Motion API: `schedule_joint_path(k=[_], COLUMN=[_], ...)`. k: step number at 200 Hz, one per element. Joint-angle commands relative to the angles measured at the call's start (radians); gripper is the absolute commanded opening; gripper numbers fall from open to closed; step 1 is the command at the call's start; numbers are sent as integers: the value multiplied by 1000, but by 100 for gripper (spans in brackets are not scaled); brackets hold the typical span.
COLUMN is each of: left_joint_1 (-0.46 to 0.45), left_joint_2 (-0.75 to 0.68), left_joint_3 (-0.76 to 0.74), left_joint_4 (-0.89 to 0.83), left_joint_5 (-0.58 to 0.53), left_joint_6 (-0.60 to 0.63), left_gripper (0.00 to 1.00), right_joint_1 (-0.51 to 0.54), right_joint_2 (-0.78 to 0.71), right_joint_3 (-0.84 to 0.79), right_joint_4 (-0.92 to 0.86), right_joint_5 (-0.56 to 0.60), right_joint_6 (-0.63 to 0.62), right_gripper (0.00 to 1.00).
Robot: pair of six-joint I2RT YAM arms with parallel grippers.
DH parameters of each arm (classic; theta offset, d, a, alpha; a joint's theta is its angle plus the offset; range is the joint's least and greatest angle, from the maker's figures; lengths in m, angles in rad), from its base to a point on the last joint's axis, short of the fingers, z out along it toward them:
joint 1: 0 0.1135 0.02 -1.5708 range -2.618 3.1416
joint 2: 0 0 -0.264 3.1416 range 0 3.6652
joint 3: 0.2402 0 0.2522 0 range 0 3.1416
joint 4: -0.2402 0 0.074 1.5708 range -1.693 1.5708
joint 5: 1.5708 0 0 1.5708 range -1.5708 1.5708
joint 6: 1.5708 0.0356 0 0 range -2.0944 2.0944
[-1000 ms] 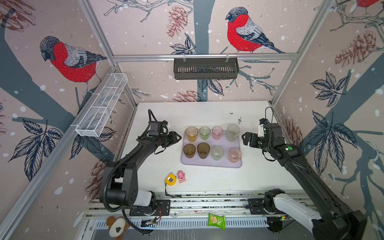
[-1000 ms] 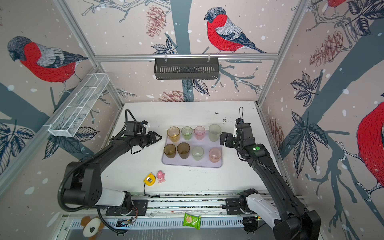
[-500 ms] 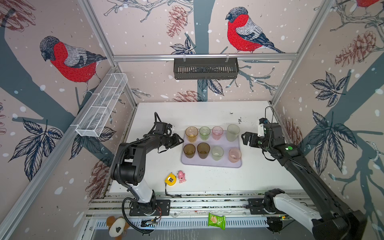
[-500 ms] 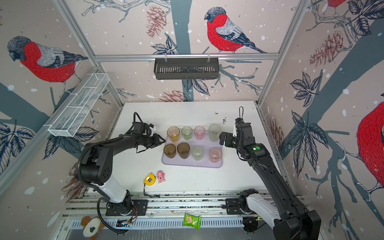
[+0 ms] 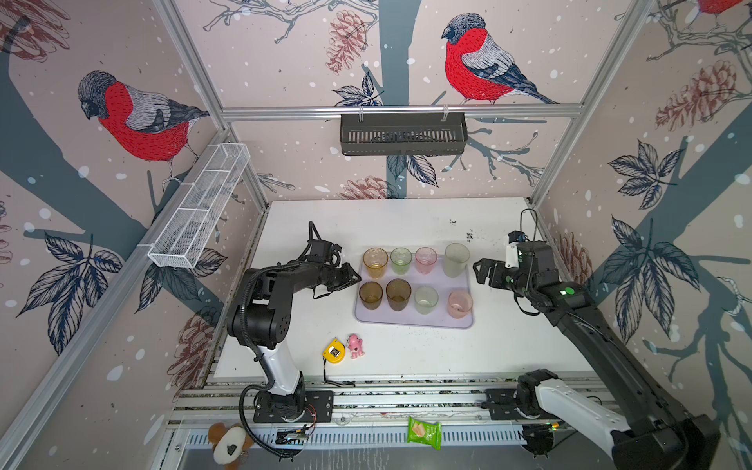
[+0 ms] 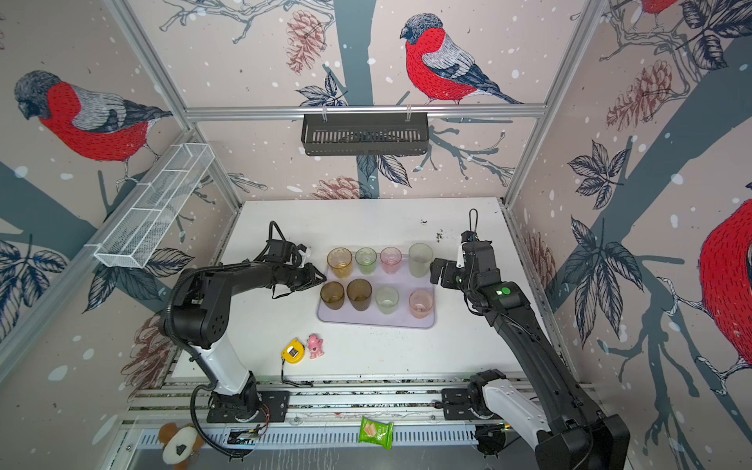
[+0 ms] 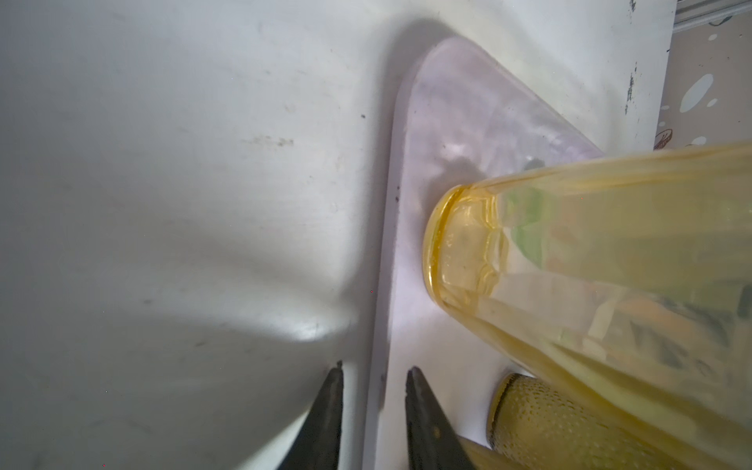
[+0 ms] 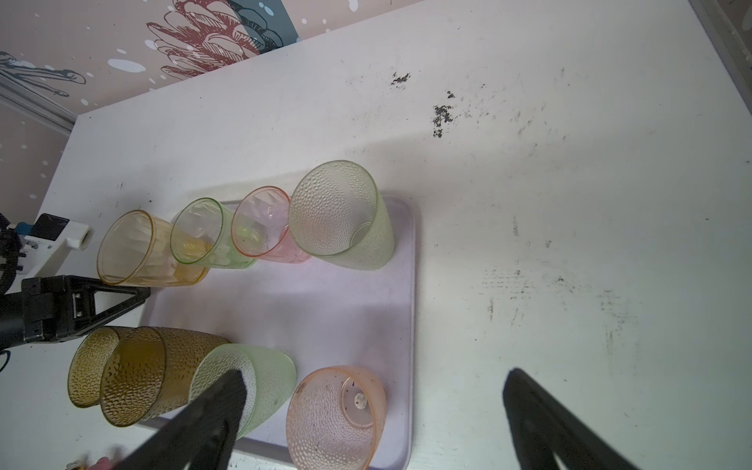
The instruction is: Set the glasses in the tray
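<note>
My left gripper [image 5: 355,277] reaches in low at the tray's [image 5: 411,321] left edge, its fingers narrowly apart and empty. The right gripper [image 5: 477,272] hovers just right of the tray, spread wide. I count eight glasses [image 5: 398,294] upright on the one tray, in two rows of four.
</note>
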Motion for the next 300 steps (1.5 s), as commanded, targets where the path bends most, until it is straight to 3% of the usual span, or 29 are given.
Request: schedule_joint_path(k=[1,225,300], left_joint_1=[-18,-38,24], left_joint_2=[18,-4,-55], left_joint_3=[19,-12,-63], left_joint_4=[28,22,20], left_joint_5=[-15,-68,-52], left_joint_6=[15,16,23], left_gripper=[25,2,1], right_joint_1=[-1,-30,-31], right_joint_2=[-4,-22,-9], right_joint_3=[7,0,-8], right_joint_4=[8,0,23], right_joint_5=[8,6,-5], right_joint_6=[-5,-12,-4], right_gripper=[100,100,100])
